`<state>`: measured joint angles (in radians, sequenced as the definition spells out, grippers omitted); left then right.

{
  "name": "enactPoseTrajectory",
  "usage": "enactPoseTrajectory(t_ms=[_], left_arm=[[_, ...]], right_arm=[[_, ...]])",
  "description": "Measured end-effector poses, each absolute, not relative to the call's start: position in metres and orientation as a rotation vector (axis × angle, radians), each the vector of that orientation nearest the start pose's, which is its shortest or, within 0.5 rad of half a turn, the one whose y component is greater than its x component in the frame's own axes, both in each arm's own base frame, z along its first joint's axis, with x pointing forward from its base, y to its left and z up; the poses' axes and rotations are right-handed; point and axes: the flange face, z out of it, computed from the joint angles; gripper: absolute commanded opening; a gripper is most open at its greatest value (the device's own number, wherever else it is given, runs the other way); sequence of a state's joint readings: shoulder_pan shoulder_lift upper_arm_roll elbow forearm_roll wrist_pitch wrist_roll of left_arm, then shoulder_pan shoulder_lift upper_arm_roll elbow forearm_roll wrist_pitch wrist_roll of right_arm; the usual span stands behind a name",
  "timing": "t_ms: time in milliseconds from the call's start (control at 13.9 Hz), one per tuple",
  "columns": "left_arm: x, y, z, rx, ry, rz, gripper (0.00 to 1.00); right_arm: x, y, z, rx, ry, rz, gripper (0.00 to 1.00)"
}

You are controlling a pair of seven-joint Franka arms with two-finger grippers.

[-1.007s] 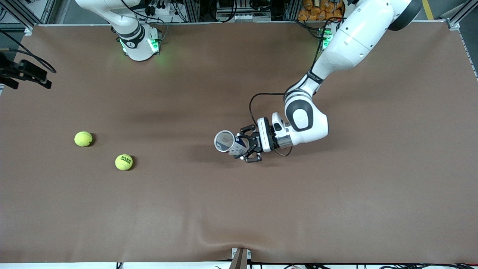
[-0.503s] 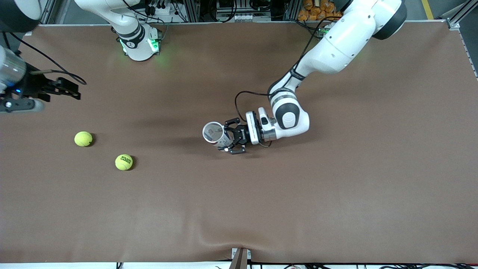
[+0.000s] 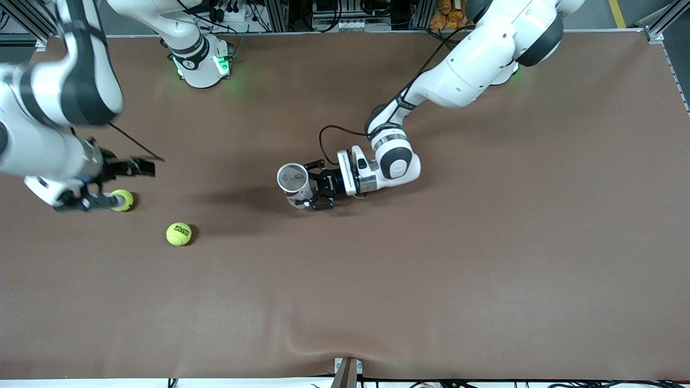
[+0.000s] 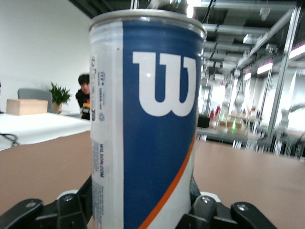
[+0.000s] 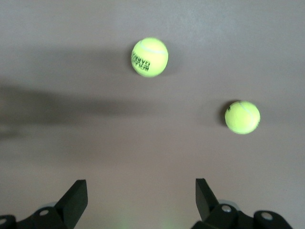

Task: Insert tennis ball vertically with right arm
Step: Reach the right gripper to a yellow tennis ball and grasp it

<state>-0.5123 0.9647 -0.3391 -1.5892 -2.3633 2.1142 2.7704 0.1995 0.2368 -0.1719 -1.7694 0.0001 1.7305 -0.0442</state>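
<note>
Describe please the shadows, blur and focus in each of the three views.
Front view: sharp; soft dark shadows lie on the table beside the can and both tennis balls. Left wrist view: the can fills the frame, slightly soft, room blurred. Right wrist view: the balls slightly blurred, a broad shadow band across the cloth.

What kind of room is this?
Probably a robot lab: two white robot arms bolted at a brown-covered table, metal framing and cables along its edge, one gripper holding a blue tennis-ball can.
</note>
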Motion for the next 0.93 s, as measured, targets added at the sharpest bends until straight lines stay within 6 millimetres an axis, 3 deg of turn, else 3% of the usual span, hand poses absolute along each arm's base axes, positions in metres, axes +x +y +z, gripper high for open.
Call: enactPoseTrajectory(t_ms=[144, 431, 575, 935], left_arm=[[0.458, -0.531, 0.101, 1.326, -0.87, 1.279, 0.74], [0.462, -0.532, 0.095, 1.329, -0.891, 1.287, 0.74], [0.46, -0.534, 0.094, 1.352, -0.926, 1.279, 0.74], [0.461, -0.536, 0.103, 1.424, -0.99, 1.264, 0.73]], right_arm=[[0.606, 0.02, 0.356, -3.16, -0.104, 0.466, 1.0], [0.619, 0.017, 0.275, -3.185, -0.071, 0.475, 1.0], [0.622, 0.019, 0.25, -3.203, -0.031, 0.424, 1.0], [0.628, 0.018, 0.214, -3.224, -0.01, 0.345, 1.0]])
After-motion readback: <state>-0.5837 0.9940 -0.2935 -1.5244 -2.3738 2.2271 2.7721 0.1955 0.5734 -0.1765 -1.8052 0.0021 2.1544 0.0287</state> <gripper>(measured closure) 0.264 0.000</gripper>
